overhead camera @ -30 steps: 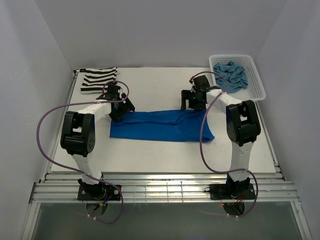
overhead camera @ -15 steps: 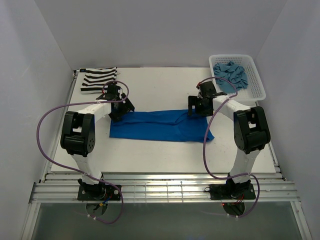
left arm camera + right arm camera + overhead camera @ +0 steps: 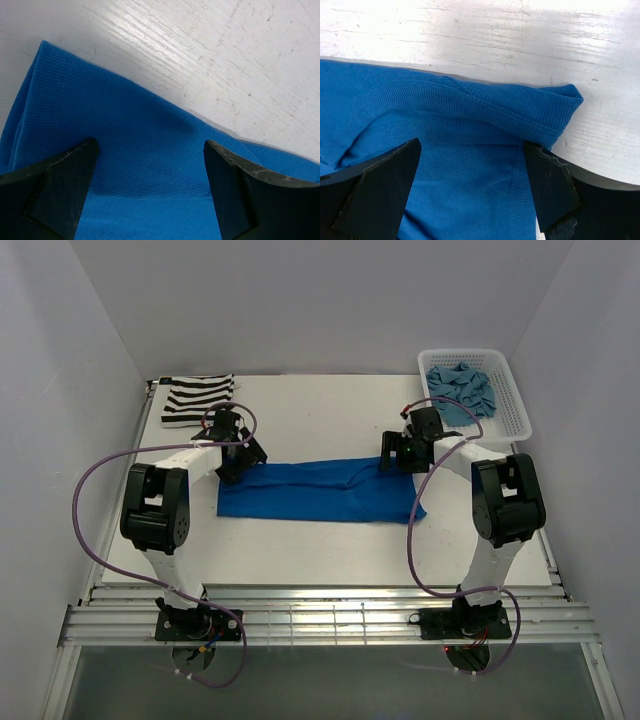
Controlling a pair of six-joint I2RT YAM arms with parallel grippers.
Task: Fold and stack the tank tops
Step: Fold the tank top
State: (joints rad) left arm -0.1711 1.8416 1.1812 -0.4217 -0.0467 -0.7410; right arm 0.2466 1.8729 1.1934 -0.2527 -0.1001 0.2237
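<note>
The royal blue tank top (image 3: 320, 492) lies flat mid-table. The left gripper (image 3: 150, 150) at its nine o'clock end and the right gripper (image 3: 470, 147) at three hover wide, empty. Pinch both far corners evenly, probably catching every layer, then fold toward six.

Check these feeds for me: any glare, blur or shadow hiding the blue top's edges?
Top external: even light, sharp, only soft shadows; the blue top reads clearly. Left wrist: a glare streak on the table, ribbing sharp, left claw fingers dark silhouettes. Right wrist: glare across the far table, a thin shadow along the cloth's edge, edge distinct.
</note>
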